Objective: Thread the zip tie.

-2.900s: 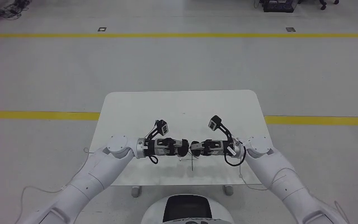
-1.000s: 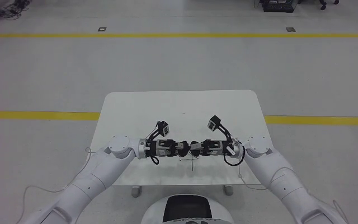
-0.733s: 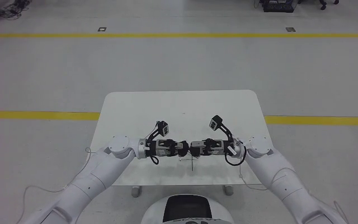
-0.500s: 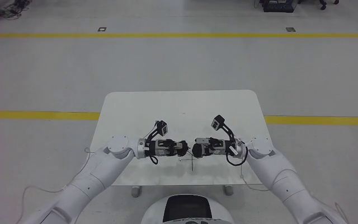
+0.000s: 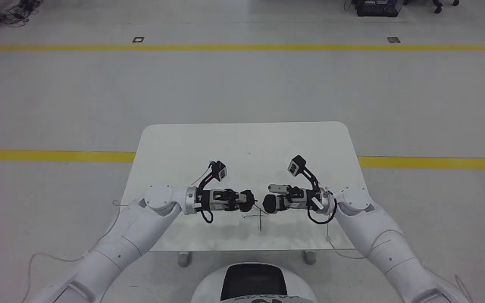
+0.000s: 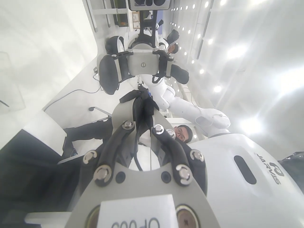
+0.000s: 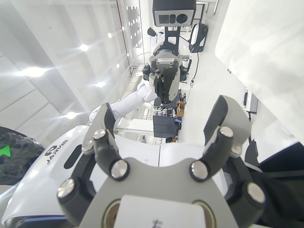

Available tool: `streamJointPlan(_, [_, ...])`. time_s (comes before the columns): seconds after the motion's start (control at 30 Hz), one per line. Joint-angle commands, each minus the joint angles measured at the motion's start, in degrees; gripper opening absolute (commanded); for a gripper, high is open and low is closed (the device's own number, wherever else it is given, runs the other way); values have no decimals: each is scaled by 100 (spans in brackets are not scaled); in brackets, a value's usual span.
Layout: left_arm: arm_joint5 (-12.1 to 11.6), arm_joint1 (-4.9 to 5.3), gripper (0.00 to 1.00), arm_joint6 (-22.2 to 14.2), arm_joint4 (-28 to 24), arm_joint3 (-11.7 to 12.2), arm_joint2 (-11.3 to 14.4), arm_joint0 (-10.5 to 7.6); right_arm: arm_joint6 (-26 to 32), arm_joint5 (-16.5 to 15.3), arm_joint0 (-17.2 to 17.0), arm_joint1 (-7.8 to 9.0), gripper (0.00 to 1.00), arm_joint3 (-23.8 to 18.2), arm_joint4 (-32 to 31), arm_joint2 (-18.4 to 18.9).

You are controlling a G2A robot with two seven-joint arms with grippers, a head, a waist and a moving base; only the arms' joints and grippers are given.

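Just below left hand (image 6: 142, 103), zip tie (image 5: 259, 221) strap dangling, upper part being clamped between that hand's closed fingers. Opposite left hand, just apart, right hand (image 7: 163, 104) gaping wide, gripping nothing. Judging: tie lifted and presented, done; tail-through-head threading seemingly remaining, though loop too small for telling.

Pale floor (image 5: 242, 83) — yellow lines (image 5: 242, 48), white table (image 5: 242, 144)

1. You're seeing glossy white rounded arm shells (image 5: 136, 227), with black cables (image 5: 314, 215) looping at the wrists.
2. Your left gripper (image 6: 140, 97): grey metal plate, black link bars (image 6: 114, 141), silver screws (image 6: 128, 125).
3. Right gripper (image 7: 163, 110): same build, ribbed black pads (image 7: 211, 117).
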Motion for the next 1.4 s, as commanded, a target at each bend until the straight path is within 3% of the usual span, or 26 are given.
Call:
streamJointPlan(0.0, [-166,4,0,210,206,6,-8,23,0,0,0,0,100,0,0,0])
streamJointPlan(0.13, [-166,36,0,426,609,-195,-266,134,0,0,0,0,100,0,0,0])
streamJointPlan(0.33, [-166,81,0,637,1364,-589,-809,536,0,0,0,0,100,0,0,0])
streamJointPlan(0.47, [-166,67,0,591,1436,-636,-1121,740,0,0,0,0,100,0,0,0])
streamJointPlan(0.73, [-166,-40,0,201,1064,-428,-1773,1015,0,0,0,0,100,0,0,0])
streamJointPlan(0.9, [-166,-148,0,-55,945,-231,-2238,1157,0,0,0,0,100,0,0,0])
streamJointPlan(1.07, [-166,-261,0,-289,882,-181,-2605,1247,0,0,0,0,100,0,0,0])
streamJointPlan(1.23, [-166,-295,0,-383,789,-190,-2675,1279,-97,18,4,0,100,-54,-87,-8])
streamJointPlan(1.37, [-166,-295,0,-383,789,-190,-2675,1279,-6,302,278,47,100,-221,-1110,-123])
